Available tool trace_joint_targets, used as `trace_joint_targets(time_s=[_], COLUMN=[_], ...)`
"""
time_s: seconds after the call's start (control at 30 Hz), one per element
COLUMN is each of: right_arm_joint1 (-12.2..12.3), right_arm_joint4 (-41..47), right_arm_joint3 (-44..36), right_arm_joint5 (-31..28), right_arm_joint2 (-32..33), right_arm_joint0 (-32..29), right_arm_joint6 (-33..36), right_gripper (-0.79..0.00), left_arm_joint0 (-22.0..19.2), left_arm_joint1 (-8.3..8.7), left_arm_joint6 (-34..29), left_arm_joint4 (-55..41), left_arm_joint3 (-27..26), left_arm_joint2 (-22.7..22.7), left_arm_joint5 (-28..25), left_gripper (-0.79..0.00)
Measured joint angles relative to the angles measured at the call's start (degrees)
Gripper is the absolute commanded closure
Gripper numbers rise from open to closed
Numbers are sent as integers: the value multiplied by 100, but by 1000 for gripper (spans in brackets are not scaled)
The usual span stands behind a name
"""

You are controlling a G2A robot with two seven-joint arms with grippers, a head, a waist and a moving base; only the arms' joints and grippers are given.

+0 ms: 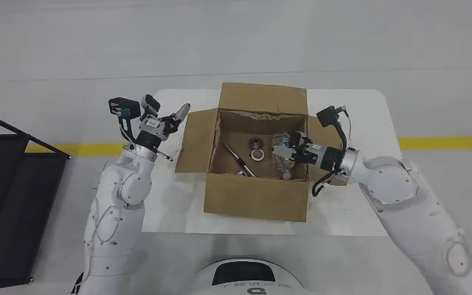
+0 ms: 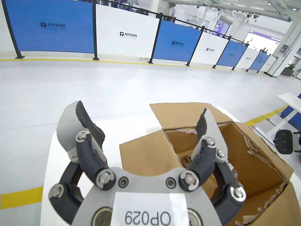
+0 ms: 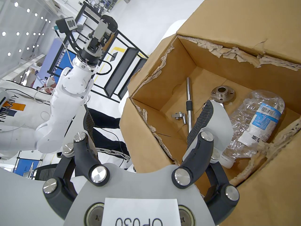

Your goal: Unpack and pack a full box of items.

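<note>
From above, my left claw [image 1: 173, 118] is hovering just beside the box [image 1: 254, 198]. At my left wrist, its fingers [image 2: 90, 124] are gaping, empty. My right claw [image 3: 148, 108] is hanging released above the box's rim, a bottle [image 3: 256, 121] lying inside.

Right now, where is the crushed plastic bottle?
The bottle lies inside the open cardboard box, beside the metal flange; in the top view, on the side nearest the right gripper.

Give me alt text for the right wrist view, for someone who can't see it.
The right pincer hangs open over an open cardboard box. Inside lie a crushed plastic bottle, a round metal flange, a metal rod and a small metal bracket.
</note>
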Motion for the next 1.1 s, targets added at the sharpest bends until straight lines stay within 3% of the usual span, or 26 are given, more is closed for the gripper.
trace_joint_targets(time_s=[0.27,0.4,0.77,0.9,1.1], right_arm_joint1=[-10,-155,-680,-926,-1288], right_arm_joint4=[-155,-1266,-3475,-4058,-4382], right_arm_joint3=[38,52,718,1088,1740], right_arm_joint5=[155,1465,4318,5015,5485], right_arm_joint2=[-139,-1086,-3110,-3733,-4313], right_arm_joint0=[64,765,2183,2594,3184], right_arm_joint6=[151,500,859,1067,1479], right_gripper=[-785,-785,-785,-785,-785], left_arm_joint0=[0,0,0,0,0], left_arm_joint1=[0,0,0,0,0], left_arm_joint6=[0,0,0,0,0], left_arm_joint4=[0,0,0,0,0], left_arm_joint3=[0,0,0,0,0], left_arm_joint2=[0,0,0,0,0], left_arm_joint5=[0,0,0,0,0], left_gripper=[-785,-785,-785,-785,-785])
